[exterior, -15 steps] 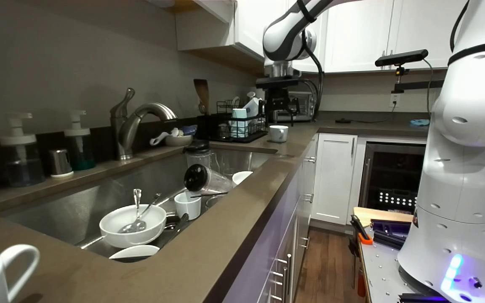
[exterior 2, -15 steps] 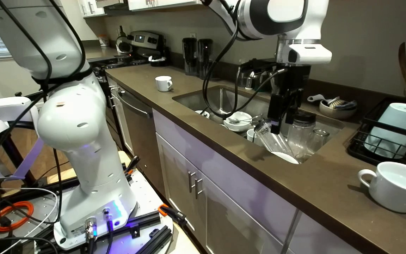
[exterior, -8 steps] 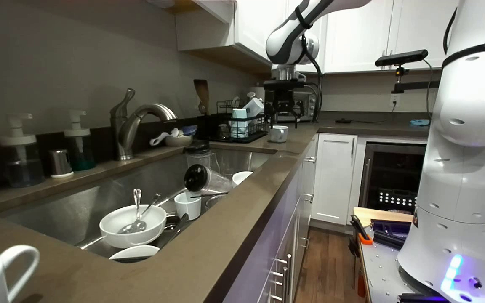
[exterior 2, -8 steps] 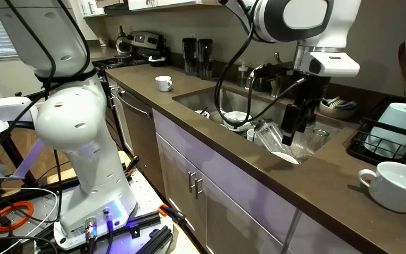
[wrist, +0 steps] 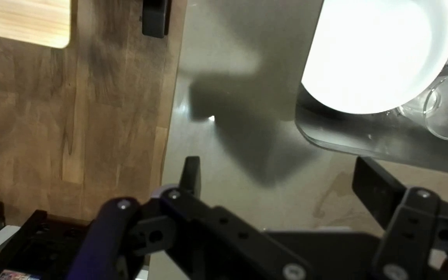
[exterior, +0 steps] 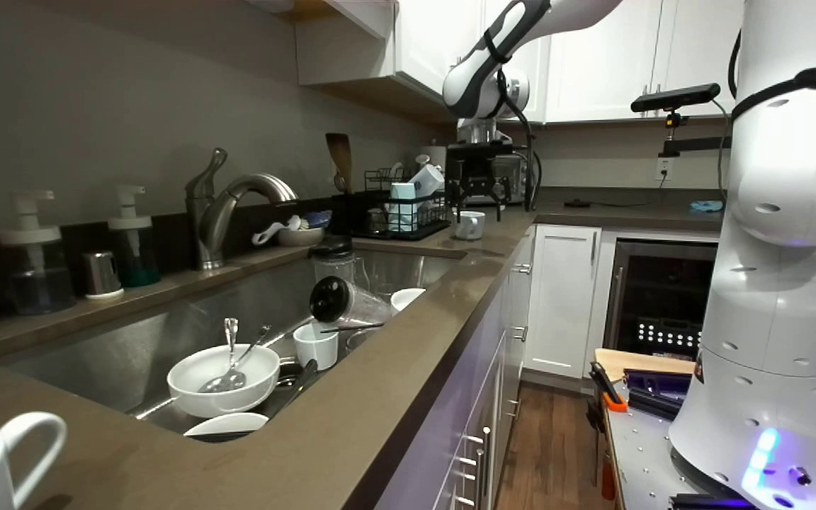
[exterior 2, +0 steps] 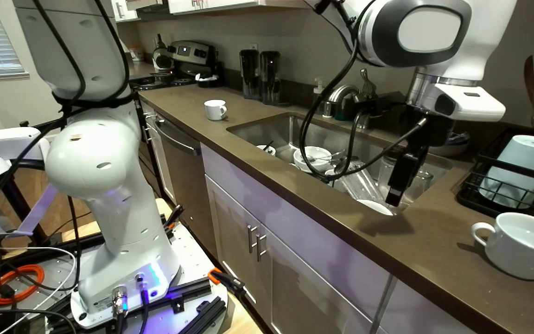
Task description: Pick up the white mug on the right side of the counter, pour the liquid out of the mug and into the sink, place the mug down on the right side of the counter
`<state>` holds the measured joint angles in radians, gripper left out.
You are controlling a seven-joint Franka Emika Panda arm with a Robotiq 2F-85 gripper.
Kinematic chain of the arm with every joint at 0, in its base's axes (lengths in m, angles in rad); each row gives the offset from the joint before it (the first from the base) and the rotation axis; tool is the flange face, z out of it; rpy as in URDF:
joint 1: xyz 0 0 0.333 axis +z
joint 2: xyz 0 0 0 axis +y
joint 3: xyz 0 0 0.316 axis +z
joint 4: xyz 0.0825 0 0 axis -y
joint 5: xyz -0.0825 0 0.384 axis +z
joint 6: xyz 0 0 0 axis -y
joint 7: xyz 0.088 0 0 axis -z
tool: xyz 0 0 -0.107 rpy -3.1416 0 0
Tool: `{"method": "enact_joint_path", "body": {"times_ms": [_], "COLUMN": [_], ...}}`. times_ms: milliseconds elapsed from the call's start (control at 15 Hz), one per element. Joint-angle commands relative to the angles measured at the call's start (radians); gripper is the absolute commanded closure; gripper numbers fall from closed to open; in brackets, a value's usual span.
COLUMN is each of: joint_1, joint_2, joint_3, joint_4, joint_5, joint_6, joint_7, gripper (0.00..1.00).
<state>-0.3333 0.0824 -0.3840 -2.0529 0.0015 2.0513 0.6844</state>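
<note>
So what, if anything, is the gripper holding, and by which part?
Nothing. The gripper is open over the counter, with nothing between its fingers.

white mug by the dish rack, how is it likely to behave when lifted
The white mug looks like glossy ceramic, so it is probably stiff, perhaps slippery, and could chip. There seems to be liquid inside, which would likely slosh if tilted.

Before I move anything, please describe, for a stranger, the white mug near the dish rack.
In the counter, find the sink; past one end is the black dish rack. The white mug stands upright beside that rack; the similar mug sits past the sink's opposite end.
</note>
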Motion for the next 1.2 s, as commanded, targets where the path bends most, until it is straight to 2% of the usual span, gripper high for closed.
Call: {"method": "enact_joint_path", "body": {"times_ms": [0, 467, 533, 1133], "joint_1": [-0.032, -0.071, -0.057, -0.059], "joint_2": [0.067, 0.193, 0.15, 0.186], "joint_3": [-0.012, -0.03, -0.033, -0.033], "joint_4": [0.086, 0.261, 0.203, 0.24], "joint_5": [0.043, 0.087, 0.054, 0.057], "joint_6": [-0.05, -0.122, -0.085, -0.096], "joint_7": [-0.069, -0.077, -0.053, -0.053], "gripper": [0.0, 0.0, 0.0, 0.0]}}
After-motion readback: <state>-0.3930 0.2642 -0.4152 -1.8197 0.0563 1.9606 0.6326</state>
